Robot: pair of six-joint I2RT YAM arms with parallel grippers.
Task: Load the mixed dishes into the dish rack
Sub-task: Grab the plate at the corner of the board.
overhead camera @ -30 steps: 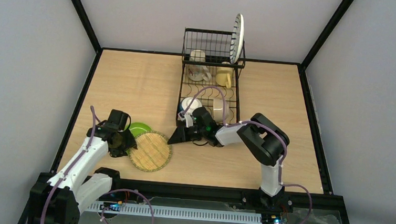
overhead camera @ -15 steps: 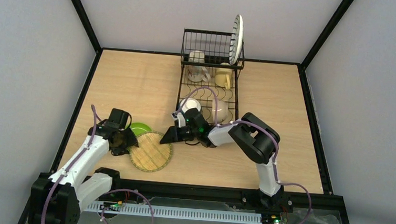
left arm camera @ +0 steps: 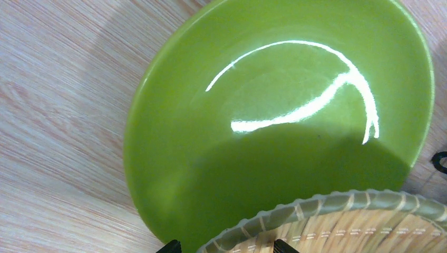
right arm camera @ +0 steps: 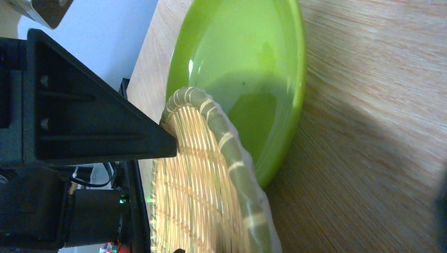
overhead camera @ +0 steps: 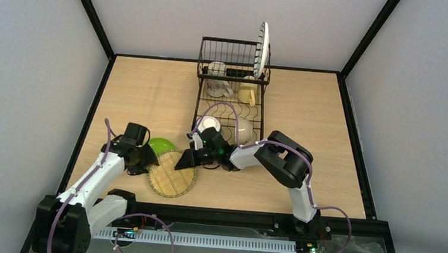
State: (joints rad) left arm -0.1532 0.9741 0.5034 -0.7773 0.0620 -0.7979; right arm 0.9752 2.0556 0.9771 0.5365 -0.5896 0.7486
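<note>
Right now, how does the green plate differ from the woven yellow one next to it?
The green plate is smooth and glossy; the woven yellow plate is ribbed, matte straw. The green plate sits on the table, while the woven yellow plate overlaps its near edge. Both are round and outside the dish rack.

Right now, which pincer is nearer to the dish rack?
Right. The right pincer is just off the dish rack, at its near-left corner; the left pincer is farther left, by the green plate.
</note>
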